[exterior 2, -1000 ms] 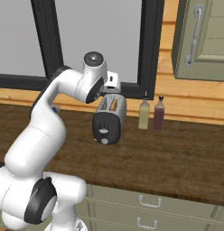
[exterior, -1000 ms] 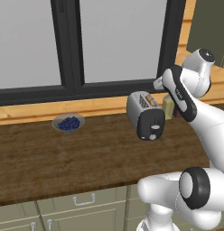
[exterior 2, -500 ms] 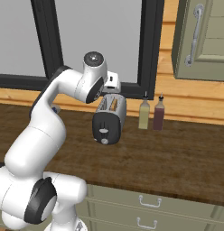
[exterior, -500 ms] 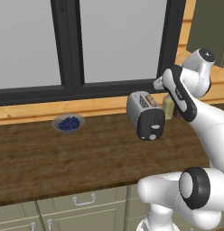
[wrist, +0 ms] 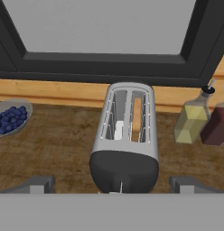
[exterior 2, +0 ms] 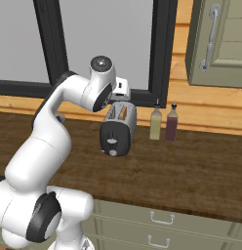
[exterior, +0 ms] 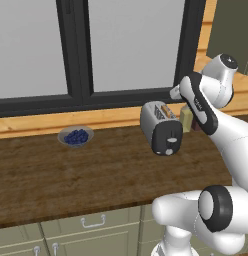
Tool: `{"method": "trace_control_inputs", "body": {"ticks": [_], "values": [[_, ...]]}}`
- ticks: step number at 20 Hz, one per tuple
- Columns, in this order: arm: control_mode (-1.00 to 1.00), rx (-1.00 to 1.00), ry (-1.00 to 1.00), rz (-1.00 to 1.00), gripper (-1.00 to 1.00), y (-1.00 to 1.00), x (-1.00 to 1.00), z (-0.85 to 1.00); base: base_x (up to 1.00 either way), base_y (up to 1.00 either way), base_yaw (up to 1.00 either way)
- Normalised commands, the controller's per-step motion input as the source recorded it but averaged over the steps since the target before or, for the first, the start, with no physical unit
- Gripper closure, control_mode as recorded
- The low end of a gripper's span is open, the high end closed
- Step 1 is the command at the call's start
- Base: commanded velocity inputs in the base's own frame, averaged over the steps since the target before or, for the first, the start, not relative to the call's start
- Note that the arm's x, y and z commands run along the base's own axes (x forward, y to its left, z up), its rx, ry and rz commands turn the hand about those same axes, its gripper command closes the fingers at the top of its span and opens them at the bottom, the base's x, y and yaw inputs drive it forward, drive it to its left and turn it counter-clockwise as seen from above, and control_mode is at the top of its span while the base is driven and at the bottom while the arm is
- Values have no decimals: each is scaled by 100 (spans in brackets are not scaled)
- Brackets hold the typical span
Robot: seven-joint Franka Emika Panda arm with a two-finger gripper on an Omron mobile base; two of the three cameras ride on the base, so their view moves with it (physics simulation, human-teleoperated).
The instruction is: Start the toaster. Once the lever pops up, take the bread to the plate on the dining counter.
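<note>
I see a silver-grey toaster [wrist: 127,124] with a black end panel [exterior 2: 113,139], a pale lever [exterior 2: 112,141] and a pale knob [exterior 2: 113,152] on it. Tan bread [wrist: 137,118] sits in one slot. The worktop [exterior: 71,175] is dark brown wood grain. A grey bowl [exterior: 75,136] holds dark blue berries. One bottle [exterior 2: 155,123] is yellow-green, the other bottle [exterior 2: 171,125] dark red. The window frame [exterior: 81,55] is black; the drawers [exterior 2: 157,219] are beige-green.

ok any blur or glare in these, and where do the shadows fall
Left base view: sharp and evenly lit, with no visible shadow under the toaster. Right base view: no glare on the bottles, flat light. Hand view: crisp, with the toaster slots dim inside and the window a flat grey.
</note>
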Motion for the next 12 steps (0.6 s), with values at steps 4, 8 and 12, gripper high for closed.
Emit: {"method": "trace_control_inputs", "body": {"ticks": [4,8,12], "values": [[-100,0,0,0,-100,0,0,0,0,0,0],[-100,0,0,0,-100,0,0,0,0,0,0],[-100,0,0,0,-100,0,0,0,0,0,0]]}}
